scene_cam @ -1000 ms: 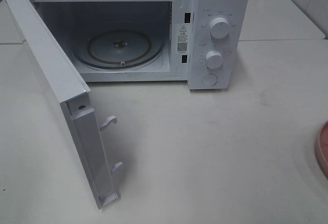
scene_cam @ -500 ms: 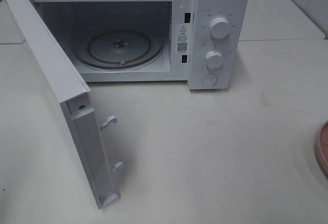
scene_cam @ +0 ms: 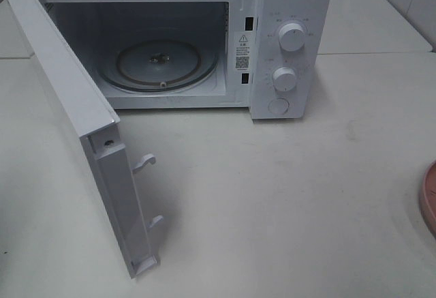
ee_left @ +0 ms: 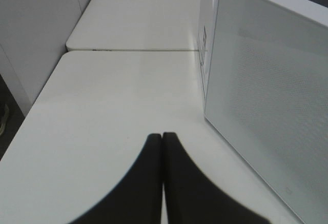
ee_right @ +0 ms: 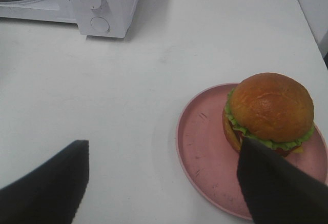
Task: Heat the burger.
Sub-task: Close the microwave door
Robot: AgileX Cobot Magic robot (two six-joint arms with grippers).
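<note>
Both grippers show only in their own wrist views. Left gripper (ee_left: 162, 134) has its two dark fingers pressed together tip to tip with nothing between them, hanging over the white table (ee_left: 118, 106) just beside the outer face of the microwave door (ee_left: 266, 111). Right gripper (ee_right: 161, 183) has its two fingers spread wide and holds nothing; one finger (ee_right: 279, 183) overlaps the near edge of the pink plate in the picture, though whether it touches I cannot tell.

One burger (ee_right: 269, 112) sits upright on one round pink plate (ee_right: 200, 147), toward the plate's side rather than its middle. Its glossy brown bun faces up, with green lettuce and a bit of yellow cheese showing under the rim. Being round, it has no long axis across the table; its stack axis runs vertically.

One white microwave (scene_cam: 289, 46) stands at the back of the table, with its single door (scene_cam: 68, 114) swung fully open on the left. Two latch hooks stick out of the door's edge. Inside lies one glass turntable (scene_cam: 158, 66), bare. Two round knobs (scene_cam: 292, 37) sit one above the other on the control panel, with one round button (scene_cam: 278, 106) below them.

From the high camera, only a sliver of the plate (scene_cam: 429, 199) shows at the right edge, well apart from the microwave.
</note>
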